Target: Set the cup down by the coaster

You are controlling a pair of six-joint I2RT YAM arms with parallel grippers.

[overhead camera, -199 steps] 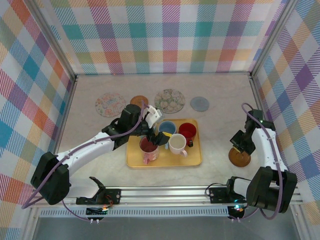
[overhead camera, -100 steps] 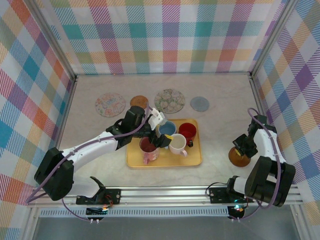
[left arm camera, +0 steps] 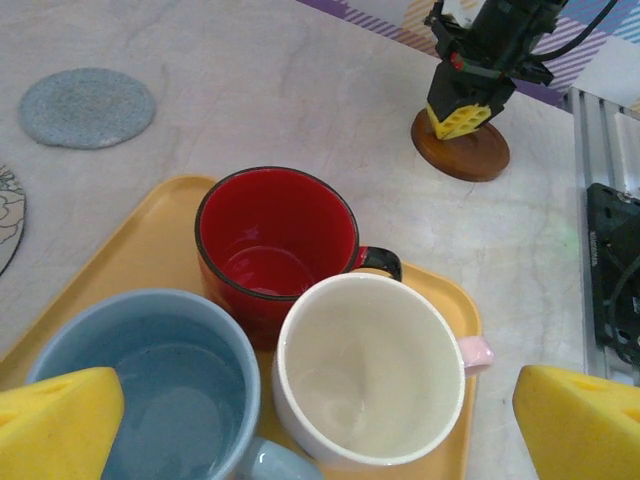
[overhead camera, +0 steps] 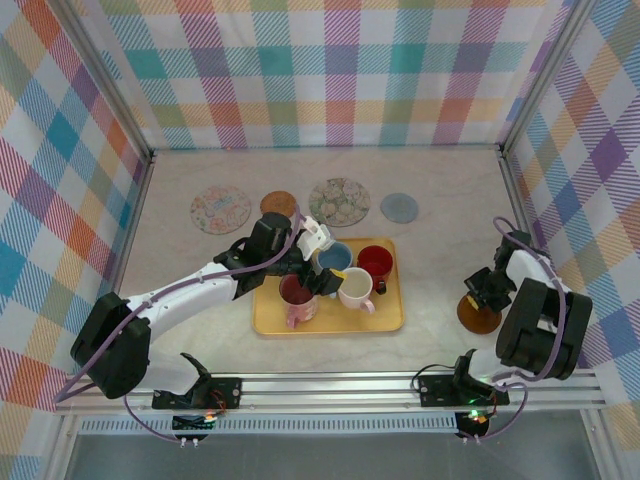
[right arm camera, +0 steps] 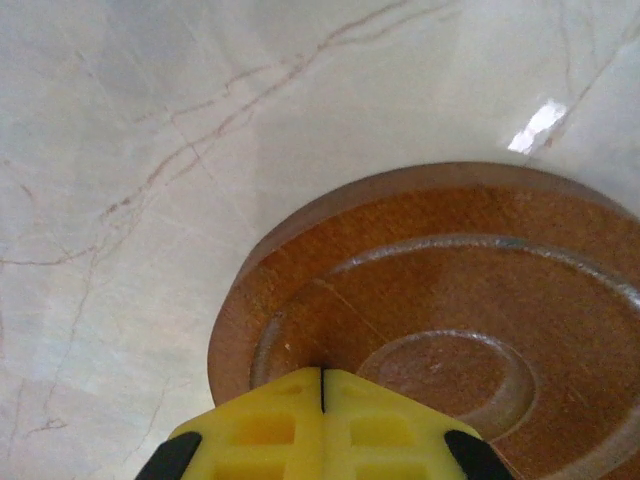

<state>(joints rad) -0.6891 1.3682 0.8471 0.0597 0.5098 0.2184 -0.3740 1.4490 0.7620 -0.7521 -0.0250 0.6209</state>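
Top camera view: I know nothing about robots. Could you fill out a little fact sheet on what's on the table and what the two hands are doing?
Tray: yellow tray, mid-table, holding four cups
Cups: red cup, blue cup, white cup, dark pink mug
Far row: pink floral coaster, small brown coaster, green floral coaster, grey coaster
Wooden coaster: right of the tray, no cup beside it
Left hand: open, empty, over the blue and white cups
Right hand: shut, empty, tips at the wooden coaster
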